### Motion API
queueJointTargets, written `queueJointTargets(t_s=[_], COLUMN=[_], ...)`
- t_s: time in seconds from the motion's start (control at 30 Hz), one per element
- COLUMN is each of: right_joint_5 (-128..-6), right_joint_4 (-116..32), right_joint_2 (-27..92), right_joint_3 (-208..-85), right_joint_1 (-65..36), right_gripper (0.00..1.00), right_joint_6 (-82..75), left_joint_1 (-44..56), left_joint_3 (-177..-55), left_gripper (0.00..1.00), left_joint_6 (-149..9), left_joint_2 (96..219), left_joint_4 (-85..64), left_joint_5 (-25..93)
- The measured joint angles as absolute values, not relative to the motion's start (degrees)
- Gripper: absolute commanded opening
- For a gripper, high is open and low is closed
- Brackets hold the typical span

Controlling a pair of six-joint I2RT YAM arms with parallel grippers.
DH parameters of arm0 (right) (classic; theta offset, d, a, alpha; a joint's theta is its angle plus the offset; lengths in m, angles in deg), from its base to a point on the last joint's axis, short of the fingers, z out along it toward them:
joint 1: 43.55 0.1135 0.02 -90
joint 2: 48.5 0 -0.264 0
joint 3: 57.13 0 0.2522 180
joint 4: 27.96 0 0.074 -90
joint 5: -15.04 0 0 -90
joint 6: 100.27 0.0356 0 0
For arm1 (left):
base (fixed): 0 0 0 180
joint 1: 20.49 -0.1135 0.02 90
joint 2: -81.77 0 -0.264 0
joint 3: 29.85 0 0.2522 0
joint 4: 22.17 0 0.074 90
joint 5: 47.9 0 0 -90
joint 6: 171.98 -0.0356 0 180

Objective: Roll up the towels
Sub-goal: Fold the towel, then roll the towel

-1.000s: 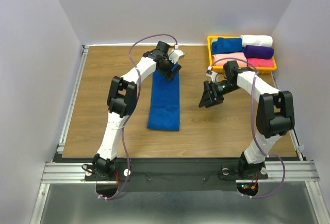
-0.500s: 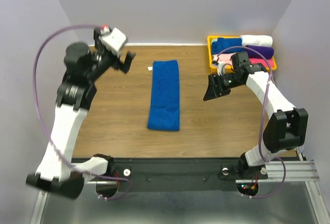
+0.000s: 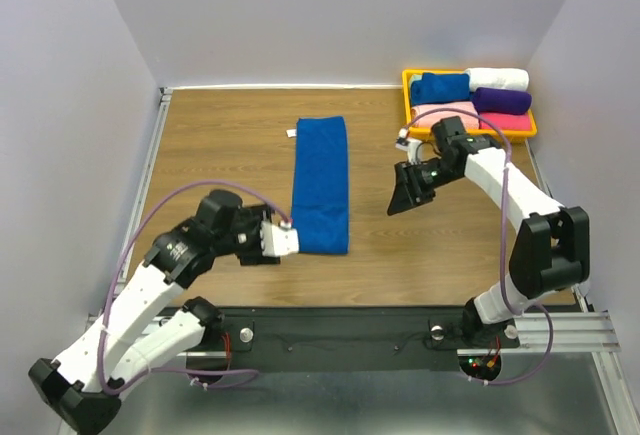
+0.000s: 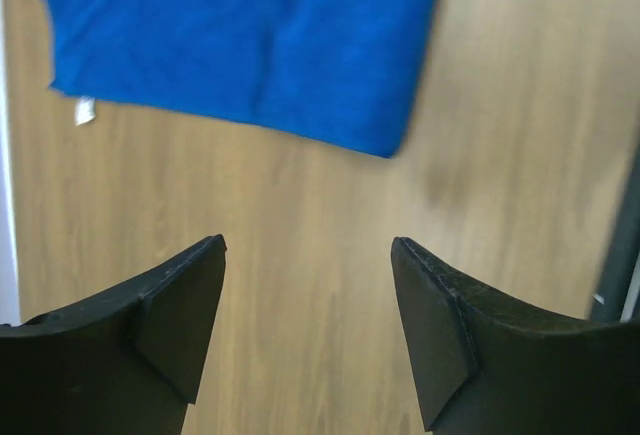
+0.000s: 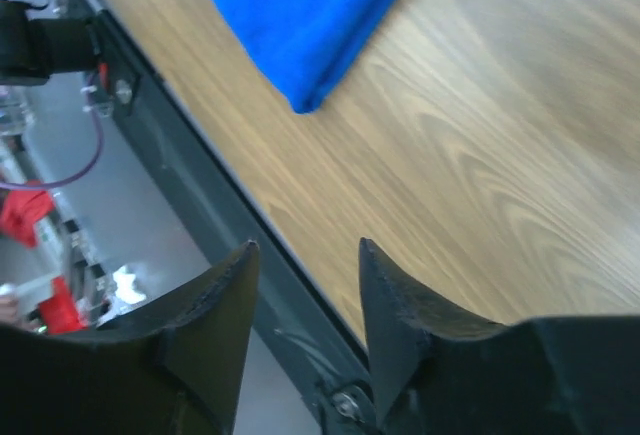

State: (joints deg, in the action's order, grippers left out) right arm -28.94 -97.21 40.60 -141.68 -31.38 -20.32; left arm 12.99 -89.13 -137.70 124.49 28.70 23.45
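A soft, flat blue towel lies on the wood-grain table ahead of the left gripper, whose black wedge fingers are spread wide and empty. The right gripper has a narrower gap, also empty, with the towel's corner beyond it.

The left arm folds low, its left gripper pointing rightward with jaws wide apart and empty. The right arm arches inward, right gripper tilted down, jaws parted, also empty.

Left arm and right arm: white links, black joints, looping purple cables; black wedge-shaped fingers
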Motion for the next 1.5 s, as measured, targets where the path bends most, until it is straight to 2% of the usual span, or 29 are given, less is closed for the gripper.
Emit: queueJointTargets(t_s=[0.13,0.23,0.57,0.77,0.9,1.07,1.17,1.27,1.37,1.5], right_joint_5=[-27.8,-28.0,-26.5,-24.5,-24.4,-25.4,-26.5,-28.0,-29.9,-32.2], right_joint_4=[-95.5,-93.6,-90.1,-88.4,-87.4,-87.1,-87.1,-87.1,-87.1,-87.1], right_joint_2=[44.7,49.5,60.7,67.2,70.6,70.8,70.8,70.8,70.8,70.8], right_joint_3=[-143.0,-146.1,-152.0,-152.7,-153.4,-153.7,-153.7,-153.7,-153.7,-153.2], right_joint_1=[-26.3,-21.9,-18.0,-16.7,-14.9,-13.8,-13.8,-13.8,-13.8,-13.8], right_gripper=[0.43,0.42,0.42,0.4,0.4,0.4,0.4,0.39,0.38,0.38], right_joint_6=[-17.2,-16.0,-15.1,-14.3,-13.6,-13.0,-13.0,-13.0,-12.9,-12.9], left_joint_1=[18.2,21.1,30.1,31.3,31.3,31.3,31.6,31.7,31.7,31.7], left_joint_3=[-84.2,-81.0,-74.7,-74.4,-72.1,-69.8,-70.0,-70.5,-70.8,-71.7], left_gripper=[0.75,0.7,0.67,0.61,0.61,0.61,0.57,0.41,0.19,0.04], left_joint_6=[-139.9,-140.0,-139.9,-139.7,-140.0,-140.5,-141.1,-141.7,-142.2,-143.0], left_joint_2=[121.7,122.5,137.4,143.9,145.3,148.1,151.9,155.0,157.0,157.3], left_joint_4=[30.2,28.0,13.5,6.0,1.1,-4.3,-9.2,-13.2,-14.6,-12.4], left_joint_5=[25.0,27.3,35.3,37.0,37.4,38.5,39.8,40.8,41.2,40.2])
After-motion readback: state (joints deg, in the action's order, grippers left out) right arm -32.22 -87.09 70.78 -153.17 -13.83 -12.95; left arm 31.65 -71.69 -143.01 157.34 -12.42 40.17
